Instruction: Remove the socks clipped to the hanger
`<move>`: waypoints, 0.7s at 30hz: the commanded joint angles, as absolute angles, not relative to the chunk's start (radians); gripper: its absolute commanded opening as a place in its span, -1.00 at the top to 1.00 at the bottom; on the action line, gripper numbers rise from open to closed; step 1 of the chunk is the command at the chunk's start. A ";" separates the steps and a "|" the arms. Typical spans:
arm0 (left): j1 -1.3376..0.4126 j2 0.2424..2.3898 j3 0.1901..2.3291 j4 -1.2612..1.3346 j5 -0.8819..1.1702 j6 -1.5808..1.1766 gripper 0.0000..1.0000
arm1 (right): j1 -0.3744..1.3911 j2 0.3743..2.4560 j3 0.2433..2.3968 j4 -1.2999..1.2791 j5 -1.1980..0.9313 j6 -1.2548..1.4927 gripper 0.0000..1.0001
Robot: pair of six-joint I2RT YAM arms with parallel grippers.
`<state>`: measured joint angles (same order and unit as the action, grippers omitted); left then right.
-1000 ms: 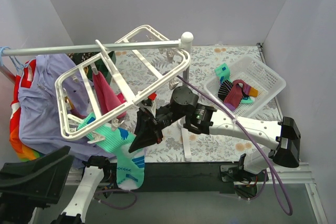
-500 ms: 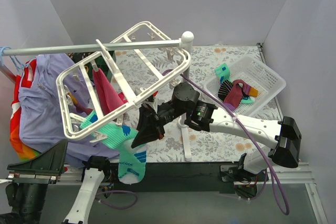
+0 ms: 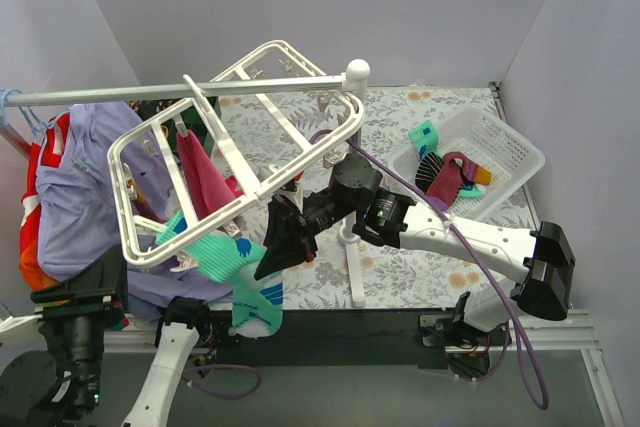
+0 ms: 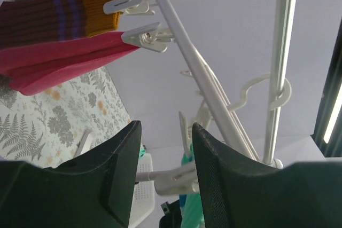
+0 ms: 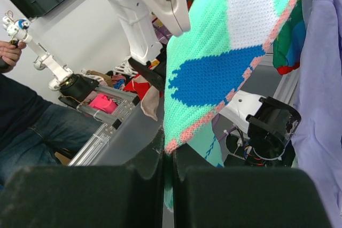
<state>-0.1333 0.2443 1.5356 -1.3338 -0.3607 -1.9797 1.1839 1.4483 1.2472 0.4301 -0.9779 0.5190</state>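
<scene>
The right gripper is closed on the teal sock, and the pink-trimmed edge of the sock is pinched between its two fingers. The sock hangs under a white clip at the near edge of the hanger, with the gripper just below the frame. The left gripper is open beside the hanger's left end and holds nothing. Beyond it a magenta sock and an orange-cuffed sock are clipped side by side.
</scene>
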 commanded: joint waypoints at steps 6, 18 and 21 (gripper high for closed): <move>-0.215 0.222 1.319 -1.091 -0.287 -2.043 0.03 | 1.178 1.401 1.253 0.474 -1.051 0.509 0.87; -0.216 0.224 1.344 -1.077 -0.232 -1.976 0.03 | 1.177 1.391 1.241 0.474 -1.068 0.508 0.88; -0.215 0.209 1.347 -1.097 -0.227 -1.986 0.12 | 1.177 1.391 1.238 0.472 -1.068 0.508 0.88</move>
<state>-0.2115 0.2226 1.3239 -1.0992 -0.2459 -1.9877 1.1782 1.4349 1.2465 0.4301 -1.0199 0.5167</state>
